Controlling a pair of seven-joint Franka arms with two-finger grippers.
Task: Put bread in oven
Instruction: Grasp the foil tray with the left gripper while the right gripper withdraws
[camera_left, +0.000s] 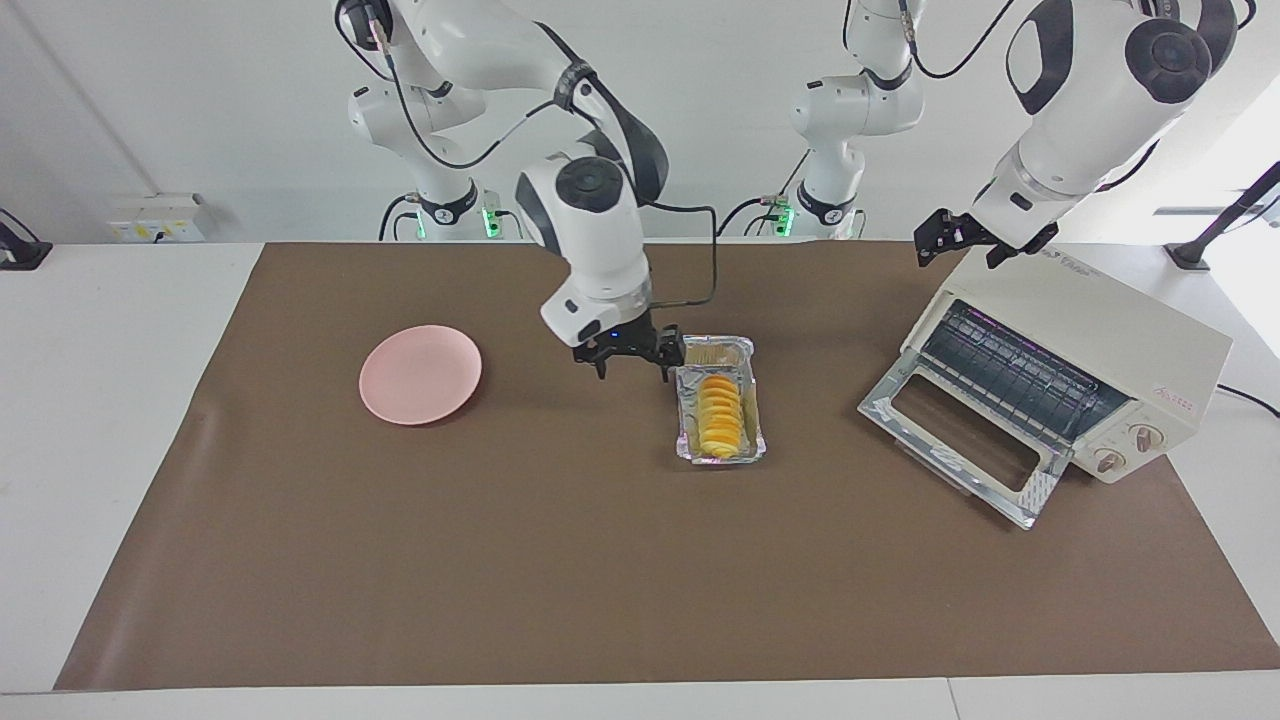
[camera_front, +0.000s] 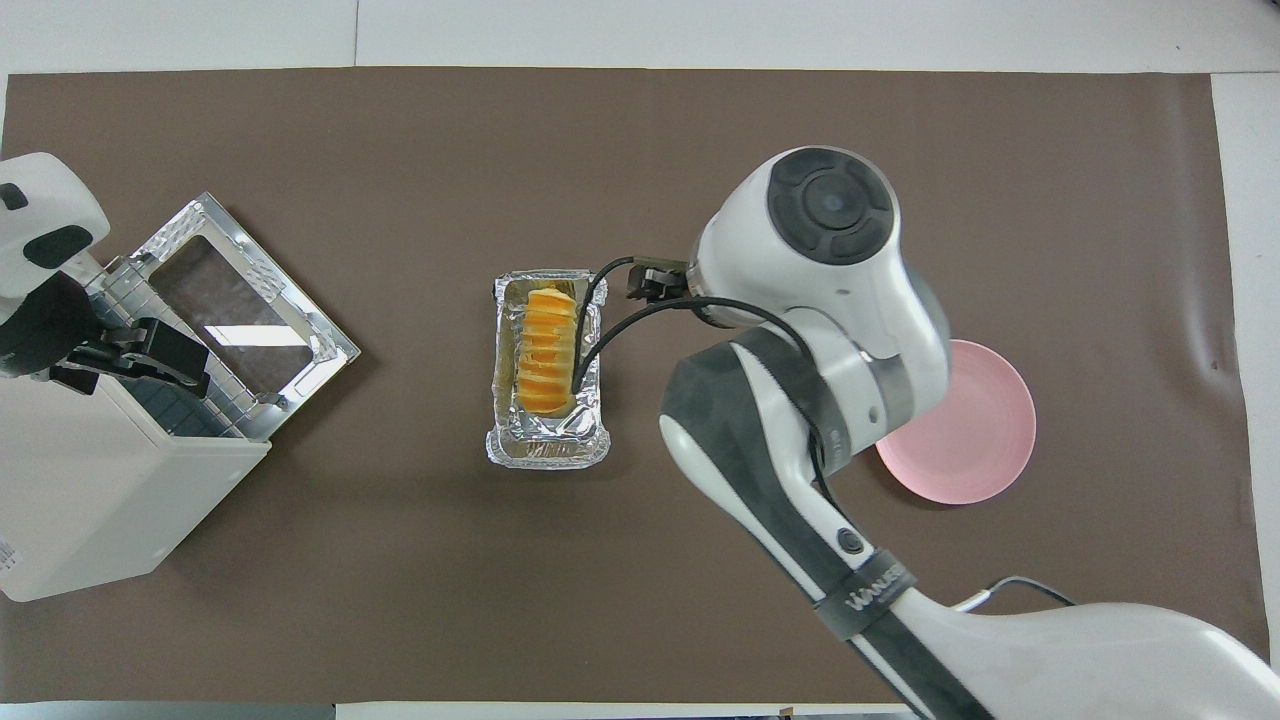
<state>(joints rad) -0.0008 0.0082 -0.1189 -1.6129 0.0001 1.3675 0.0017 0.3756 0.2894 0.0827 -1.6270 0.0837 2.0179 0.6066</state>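
Bread (camera_left: 720, 415) lying lengthwise in foil tray (camera_left: 750, 355), mid-mat, roughly halfway between the two arms' ends of the table. Yellow-orange, ridged into slices. Not gripped by anything.

Right gripper (camera_left: 632, 364) raised over bare brown mat (camera_left: 500, 560), just beside the tray's corner farther from the robots, on the side toward the plate. Fingers spread apart, pointing down, nothing between them. In overhead view, gripper partly hidden under the arm's own wrist; arm also covers part of the plate there.

Pink plate (camera_left: 420, 374) flat on the mat, toward the right arm's end of the table, well apart from the tray.

Oven (camera_left: 1120, 335) at the left arm's end of the mat, set at an angle, partly off the mat's edge onto the white tabletop (camera_left: 90, 400). Glass door (camera_left: 965, 450) dropped fully open, lying down toward the mat. Wire rack (camera_left: 1010, 372) visible inside. Two knobs (camera_left: 1125, 450) on the front panel.

Left gripper (camera_left: 965, 240) waiting in the air over the oven's open front. Fingers spread, holding nothing; contact with the oven not discernible.
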